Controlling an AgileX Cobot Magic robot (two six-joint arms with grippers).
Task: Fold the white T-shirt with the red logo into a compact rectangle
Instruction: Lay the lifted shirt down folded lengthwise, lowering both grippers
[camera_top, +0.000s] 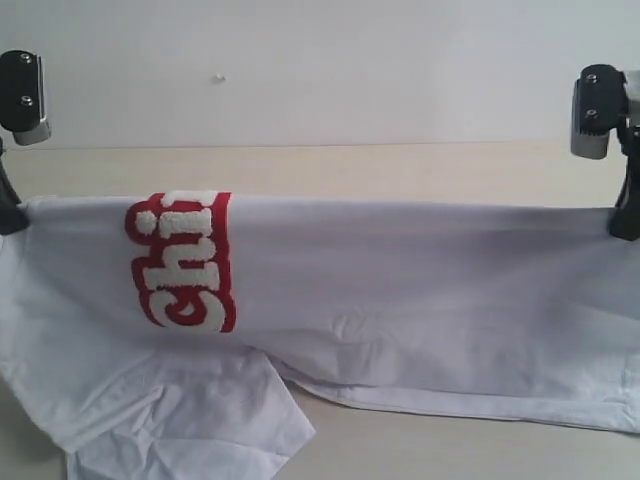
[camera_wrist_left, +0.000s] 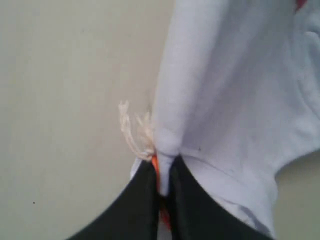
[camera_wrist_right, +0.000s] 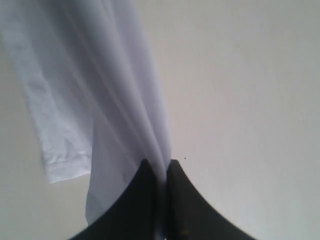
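Observation:
The white T-shirt (camera_top: 400, 290) hangs stretched between both grippers above the table, its lower part and a sleeve (camera_top: 190, 420) resting on the surface. The red logo (camera_top: 182, 262) shows near the left end, turned sideways, partly folded over the top edge. My left gripper (camera_top: 10, 215) is shut on the shirt's left end; in the left wrist view it (camera_wrist_left: 163, 172) pinches white cloth (camera_wrist_left: 235, 100) with an orange neck tag (camera_wrist_left: 155, 167) and a frayed cream string (camera_wrist_left: 132, 132). My right gripper (camera_top: 625, 222) is shut on the right end, where it (camera_wrist_right: 159, 167) pinches gathered cloth (camera_wrist_right: 100, 85).
A pale beige table (camera_top: 400, 165) runs behind and under the shirt, with a white wall (camera_top: 320, 60) at the back. The arms' wrist housings (camera_top: 22, 95) stand at both upper corners of the exterior view.

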